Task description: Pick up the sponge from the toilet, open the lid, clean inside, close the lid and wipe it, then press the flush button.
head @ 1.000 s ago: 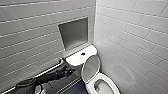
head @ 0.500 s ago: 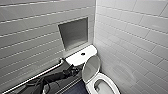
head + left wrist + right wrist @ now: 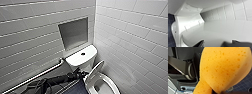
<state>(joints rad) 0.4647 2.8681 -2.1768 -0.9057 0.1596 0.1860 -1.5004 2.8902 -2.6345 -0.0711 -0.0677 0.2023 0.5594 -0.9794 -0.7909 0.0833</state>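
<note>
The white toilet (image 3: 82,58) stands in the corner with its lid (image 3: 96,70) partly lowered and tilting toward the bowl. The seat and open bowl (image 3: 110,86) lie below it. The dark round flush button (image 3: 83,53) sits in the middle of the tank top. My left arm reaches in from the left, and its gripper (image 3: 79,73) is beside the lid, at the tank's base. In the left wrist view that gripper (image 3: 218,43) is open, its dark fingertips (image 3: 200,43) wide apart close to glossy white ceramic. The orange sponge (image 3: 224,68) bulges large, squeezed in my shut right gripper (image 3: 217,92).
A metal grab bar (image 3: 35,76) slants along the left tiled wall. A recessed niche (image 3: 73,33) sits above the tank. The right tiled wall (image 3: 135,45) stands close beside the bowl. Dark blue tiled floor (image 3: 77,88) lies under my left arm.
</note>
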